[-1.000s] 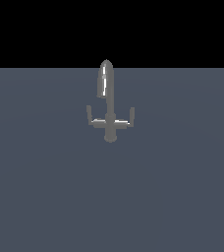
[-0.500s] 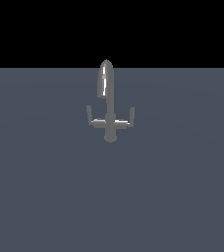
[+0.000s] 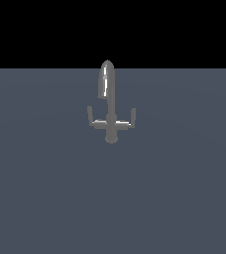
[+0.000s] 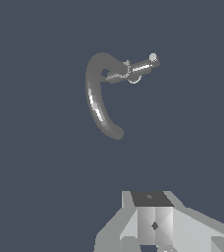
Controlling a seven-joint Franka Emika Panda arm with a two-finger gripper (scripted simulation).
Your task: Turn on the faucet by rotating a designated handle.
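I see faucet (image 3: 110, 106) standing mid-floor (image 3: 45, 198). Handle (image 3: 127, 119) juts toward exterior view's right, mirror lever (image 3: 92, 118) toward its left. Wrist view: gripper body (image 4: 155, 224) well apart from faucet (image 4: 100, 96).

Plain slate-grey floor (image 3: 45, 198) under a flat black backdrop (image 3: 35, 30).

Exterior view sits low and level, facing the faucet (image 3: 109, 101) straight on from a fair way back, the grey floor (image 3: 45, 198) filling the lower frame under a black band. Wrist view looks down on the faucet (image 4: 100, 96) from above, closer in, with the gripper (image 4: 153, 231) body at the frame edge. Both views share the faucet and floor.
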